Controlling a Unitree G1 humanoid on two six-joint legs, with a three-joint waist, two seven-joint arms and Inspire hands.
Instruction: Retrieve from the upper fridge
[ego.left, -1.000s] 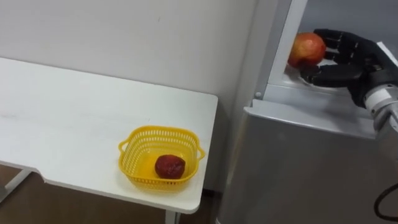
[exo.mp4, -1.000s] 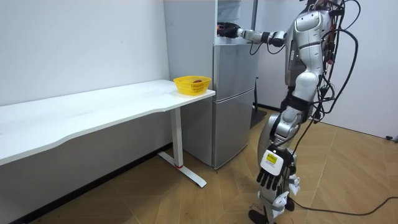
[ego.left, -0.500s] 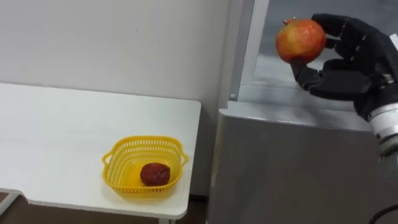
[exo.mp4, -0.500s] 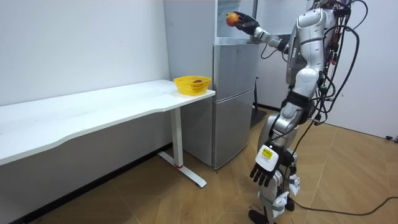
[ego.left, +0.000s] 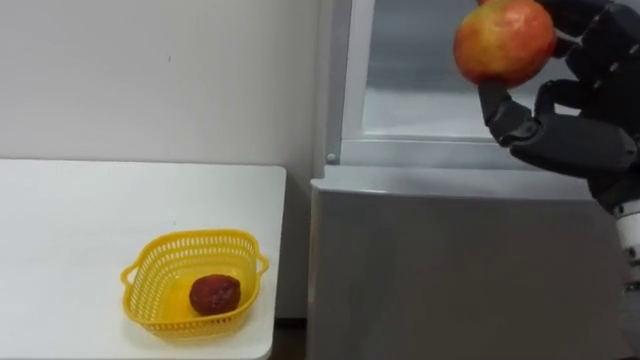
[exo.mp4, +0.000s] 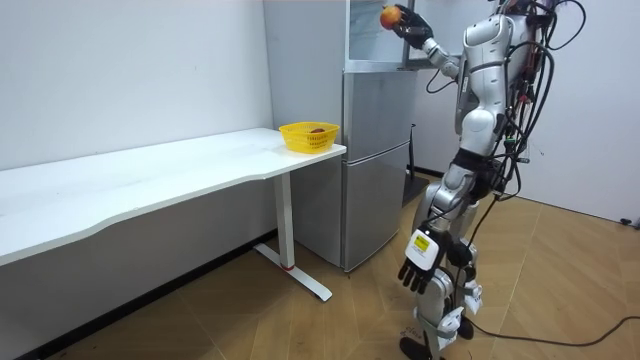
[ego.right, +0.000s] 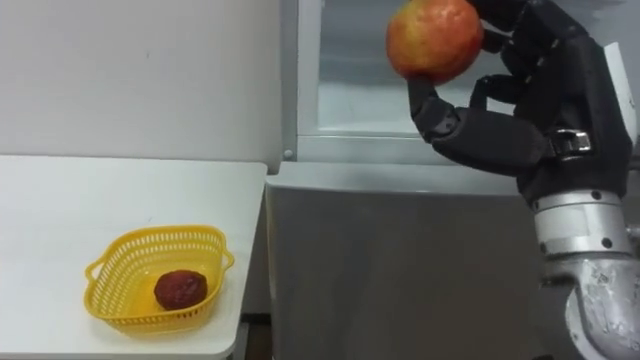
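Open upper compartment of grey fridge (ego.left: 450, 270): my black right hand (ego.left: 575, 140), curled round the round red-yellow pomegranate (ego.left: 504, 40), has lifted it clear to 1 o'clock, so retrieval looks done; left hand (exo.mp4: 418, 272) hangs slack.

Basket (ego.left: 158, 288) on table (ego.left: 90, 215), fridge (ego.left: 450, 270) right of table

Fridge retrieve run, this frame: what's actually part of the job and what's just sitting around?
In the job:
pomegranate, held up in the right hand
upper fridge compartment, standing open

Just lying about:
yellow basket on the white table
dark red fruit inside it
left hand, hanging idle at the robot's side
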